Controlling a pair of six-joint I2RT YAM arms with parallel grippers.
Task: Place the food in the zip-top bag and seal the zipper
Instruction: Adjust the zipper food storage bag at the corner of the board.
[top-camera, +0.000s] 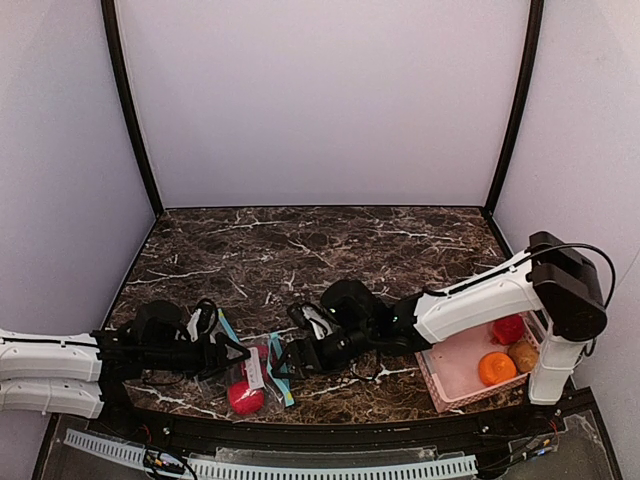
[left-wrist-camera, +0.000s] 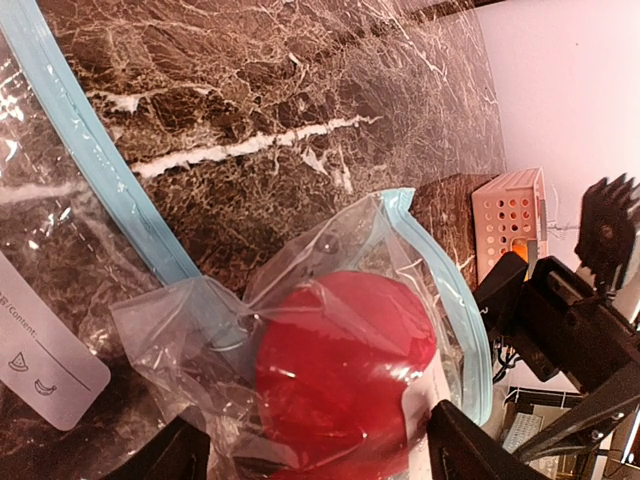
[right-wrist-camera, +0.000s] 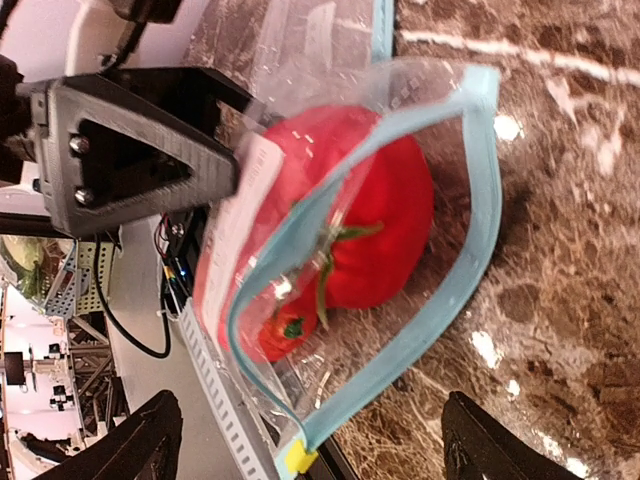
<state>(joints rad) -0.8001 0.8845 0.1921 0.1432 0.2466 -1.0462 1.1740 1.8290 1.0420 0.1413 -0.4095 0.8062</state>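
Red fruit (right-wrist-camera: 370, 200) noted inside bag (right-wrist-camera: 487, 180), mouth gaping, at front edge of table (top-camera: 300, 250). Left gripper (left-wrist-camera: 320, 450) spread wide, bagged fruit between its fingers. Right gripper (right-wrist-camera: 315, 432) spread wide at bag mouth, nothing held. Second red fruit (top-camera: 508, 328) and orange fruit (top-camera: 496, 368) seen in basket (top-camera: 450, 385), far right.

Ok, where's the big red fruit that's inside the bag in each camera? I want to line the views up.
Top external: the big red fruit sits low, left of centre.
Left wrist: bottom centre, seen through clear plastic.
Right wrist: centre of frame, just inside the bag's open mouth.
Shared landmark: the light blue zipper strip shows in all three.
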